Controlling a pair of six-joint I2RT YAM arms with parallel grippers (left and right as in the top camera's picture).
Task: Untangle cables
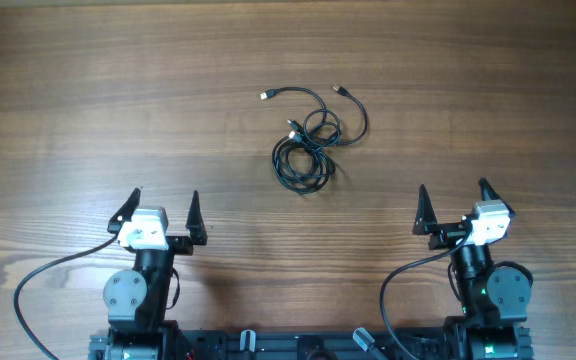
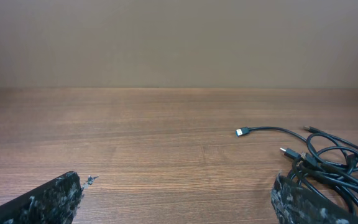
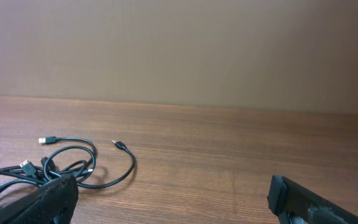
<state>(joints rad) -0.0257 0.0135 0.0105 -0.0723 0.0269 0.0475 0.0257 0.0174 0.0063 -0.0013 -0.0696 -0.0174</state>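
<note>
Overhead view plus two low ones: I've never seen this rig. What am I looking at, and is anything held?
You have two robot arms at a wooden table, each ending in a two-finger gripper. The overhead picture looks straight down: the left gripper and right gripper sit near the bottom edge, both open and holding nothing. The other two pictures come from cameras on the wrists, looking forward low over the table; the dark shapes in their bottom corners are each gripper's own fingers. Ahead of the arms, between them, lie the cables: thin black cords looped over each other in a loose tangle, with a few plug ends sticking out. Neither gripper touches them.
</note>
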